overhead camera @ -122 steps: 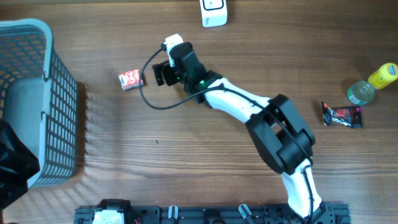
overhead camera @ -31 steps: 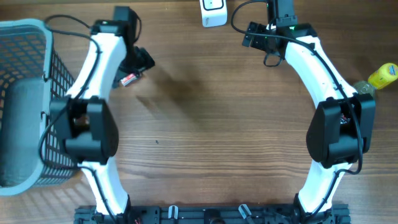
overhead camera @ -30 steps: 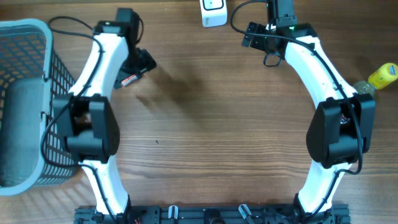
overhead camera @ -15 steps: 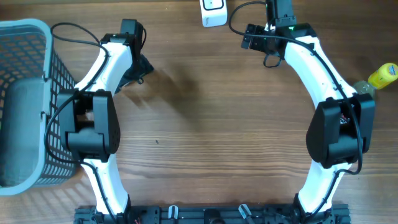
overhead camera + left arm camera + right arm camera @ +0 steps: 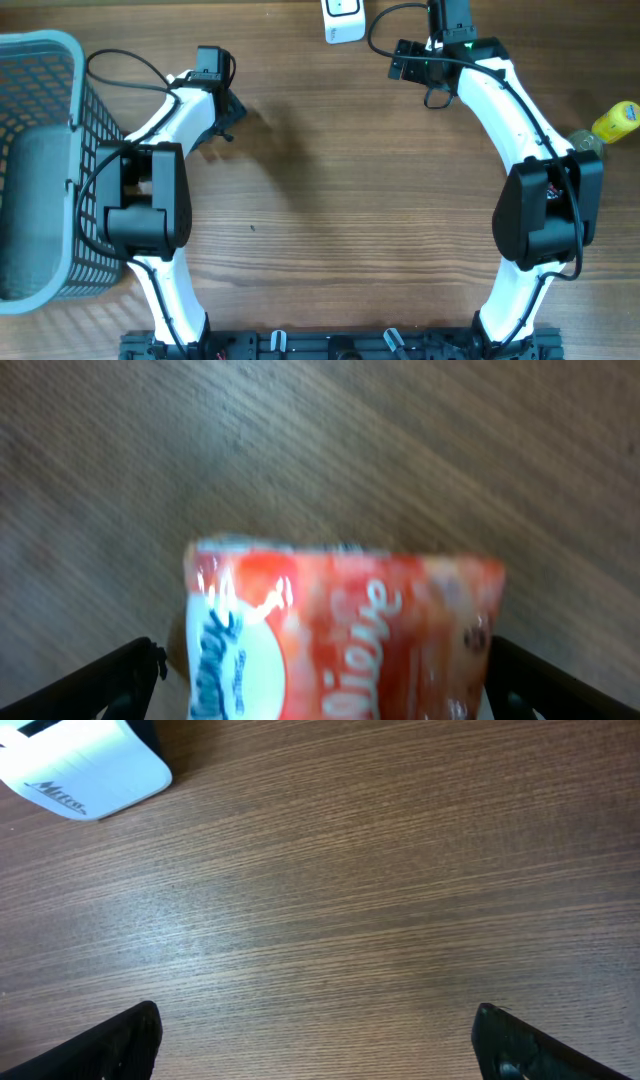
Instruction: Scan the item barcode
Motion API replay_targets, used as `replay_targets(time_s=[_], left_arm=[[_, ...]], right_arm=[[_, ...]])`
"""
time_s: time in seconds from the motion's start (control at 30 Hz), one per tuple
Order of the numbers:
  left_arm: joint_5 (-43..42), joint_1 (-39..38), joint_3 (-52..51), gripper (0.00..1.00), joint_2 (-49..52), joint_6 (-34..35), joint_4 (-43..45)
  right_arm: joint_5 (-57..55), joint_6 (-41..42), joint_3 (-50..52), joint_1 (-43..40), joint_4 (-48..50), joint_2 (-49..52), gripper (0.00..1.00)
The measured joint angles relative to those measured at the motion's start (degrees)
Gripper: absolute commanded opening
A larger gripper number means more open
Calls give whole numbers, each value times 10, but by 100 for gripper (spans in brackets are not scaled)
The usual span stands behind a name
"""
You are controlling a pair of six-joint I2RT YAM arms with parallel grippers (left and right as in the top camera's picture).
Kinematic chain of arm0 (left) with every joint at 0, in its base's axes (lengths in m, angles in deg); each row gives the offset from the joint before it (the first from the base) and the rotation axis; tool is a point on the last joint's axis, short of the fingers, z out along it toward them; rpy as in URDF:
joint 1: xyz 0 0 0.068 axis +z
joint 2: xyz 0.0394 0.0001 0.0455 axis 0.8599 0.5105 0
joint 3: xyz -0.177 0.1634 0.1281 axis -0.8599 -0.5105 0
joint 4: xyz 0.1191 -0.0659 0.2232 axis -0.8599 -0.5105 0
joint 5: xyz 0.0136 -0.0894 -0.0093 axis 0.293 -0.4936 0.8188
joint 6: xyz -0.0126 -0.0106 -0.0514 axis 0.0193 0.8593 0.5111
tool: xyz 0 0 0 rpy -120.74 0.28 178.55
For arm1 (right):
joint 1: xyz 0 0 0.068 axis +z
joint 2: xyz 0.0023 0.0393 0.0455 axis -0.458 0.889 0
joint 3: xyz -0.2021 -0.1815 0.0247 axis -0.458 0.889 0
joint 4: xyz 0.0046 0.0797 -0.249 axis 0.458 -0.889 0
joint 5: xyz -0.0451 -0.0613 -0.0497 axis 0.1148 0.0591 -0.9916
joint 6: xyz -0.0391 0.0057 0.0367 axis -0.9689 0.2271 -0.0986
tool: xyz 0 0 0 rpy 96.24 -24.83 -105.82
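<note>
Left gripper [image 5: 325, 675] is mine and spread wide, its two dark fingers [image 5: 125, 675] showing at the bottom corners of the wrist view. Packet [image 5: 340, 630] lies flat on the table [image 5: 330, 220] right between them. It is red-orange, with a white patch at its left end and pale lettering too blurred to read. Each finger stands just beside a packet end, and I cannot tell whether either one touches it. No pinch on it, nothing lifted. No barcode shows on the upper face. From overhead my left arm reaches to the far left part of the table and covers the packet, so it hardly shows there. Basket [image 5: 50, 160], grey mesh, sits at the left edge, beside that arm.

Right gripper [image 5: 320, 1040] is also spread wide and holds nothing, with bare wood under it between the finger tips. Scanner [image 5: 85, 770], a white box, sits in the upper left corner of my right wrist view, apart from the fingers. Overhead, the scanner is at the far edge of the table, just left of my right wrist. Bottle [image 5: 580, 148] lies at the right edge next to a yellow item [image 5: 618, 120], well apart from both grippers.
</note>
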Motion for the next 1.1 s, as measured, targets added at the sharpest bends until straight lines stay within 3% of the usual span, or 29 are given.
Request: replay_targets(time_s=[0.17, 0.43, 0.63, 0.73, 0.93, 1.0, 1.07, 1.1], left_arm=[[0, 14, -10, 63, -1, 2, 27], [-18, 14, -12, 55, -2, 1, 30], [-84, -36, -11, 59, -13, -14, -9], [-137, -109, -7, 59, -19, -66, -57], [-153, -216, -5, 64, -22, -179, -119], [-161, -255, -5, 74, -22, -219, -120], [-166, -301, -5, 100, -22, -269, -122], [-167, -315, -5, 100, -22, -289, -122]], right_arm=[[0, -2, 0, 0, 0, 0, 100], [0, -2, 0, 0, 0, 0, 100], [-33, -4, 0, 0, -2, 0, 100], [-39, -4, 0, -6, -2, 0, 100], [-44, -4, 0, -34, -30, 0, 100], [-46, -4, 0, -42, -40, 0, 100], [-45, -4, 0, -52, -43, 0, 100], [-45, -4, 0, -57, -43, 0, 100]])
